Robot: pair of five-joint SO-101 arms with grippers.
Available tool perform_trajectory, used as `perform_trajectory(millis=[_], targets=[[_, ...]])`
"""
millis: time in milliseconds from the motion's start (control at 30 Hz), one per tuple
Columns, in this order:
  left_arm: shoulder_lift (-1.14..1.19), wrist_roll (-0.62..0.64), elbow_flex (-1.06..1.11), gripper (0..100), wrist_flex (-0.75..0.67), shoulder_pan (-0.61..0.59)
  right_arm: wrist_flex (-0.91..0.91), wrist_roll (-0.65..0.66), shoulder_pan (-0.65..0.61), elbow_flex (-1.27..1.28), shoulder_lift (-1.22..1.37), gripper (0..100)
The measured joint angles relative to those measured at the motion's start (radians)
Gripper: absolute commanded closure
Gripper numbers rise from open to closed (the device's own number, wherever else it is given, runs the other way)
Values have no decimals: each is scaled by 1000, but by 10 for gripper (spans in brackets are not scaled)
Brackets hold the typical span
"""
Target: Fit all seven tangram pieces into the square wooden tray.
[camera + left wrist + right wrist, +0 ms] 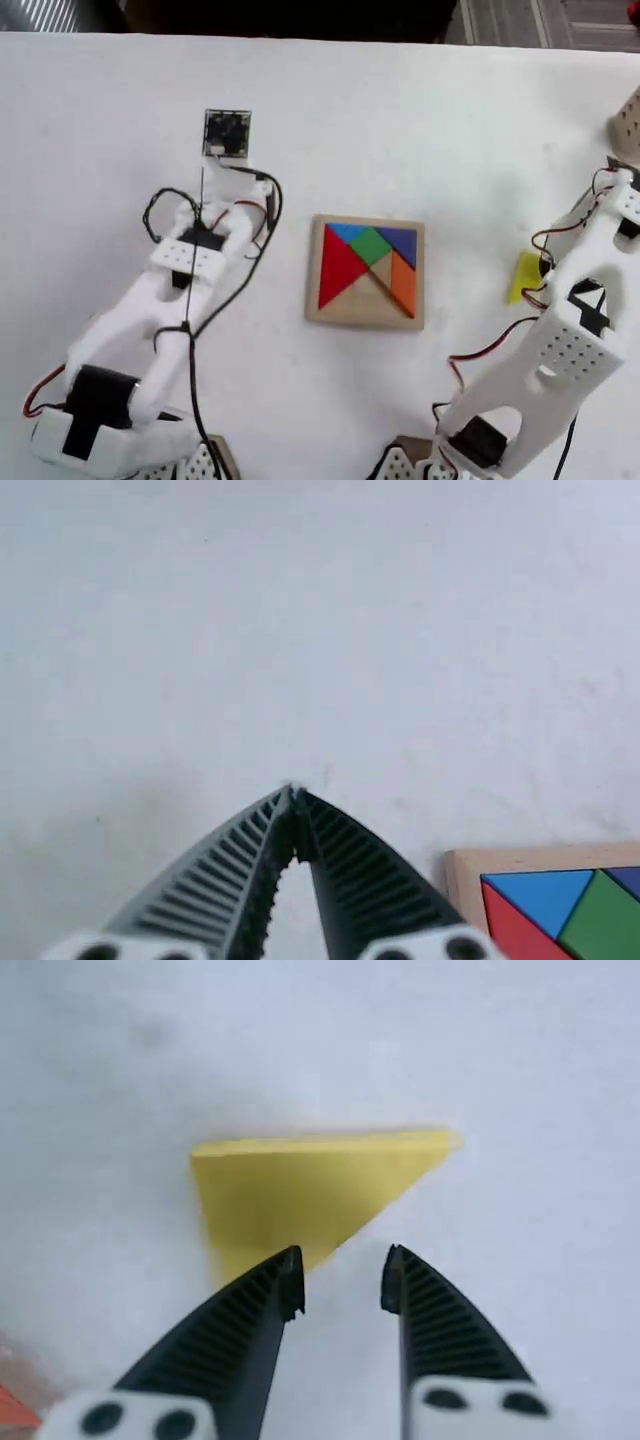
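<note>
The right end effector [340,1265] hangs low over the white desk [400,120], and its two black fingers stand apart with a moderate gap, holding nothing. One fingertip [288,1278] is in front of the near edge of the yellow triangle [300,1185], the other is beside its slanted edge over bare desk; I cannot tell if either of them touches the piece. The yellow triangle lies flat on the desk, outside the tray, and in the high view the right arm partly covers it. The left end effector [293,798] is closed, its ribbed fingers meet at the tips and there is nothing between them; it points at bare desk, with a corner of the tray just beside it. Farther toward the middle of the desk lies the square wooden tray [313,285], between the two arms and well apart from the yellow triangle. Inside it lie a red triangle [340,270], a light blue piece [347,232], a green piece [372,246], a dark blue piece [401,243] and an orange piece [403,284]. A wood-coloured area [375,295] fills the rest of the tray; I cannot tell if it is a piece or bare floor.
</note>
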Motion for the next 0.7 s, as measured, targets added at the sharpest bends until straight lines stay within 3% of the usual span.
perform_trajectory(millis=[200,700], targets=[[0,0,0,973,0,0,21,-61,-52,-2,6,745],[0,0,0,973,0,2,12,-81,-137,-2,6,780]])
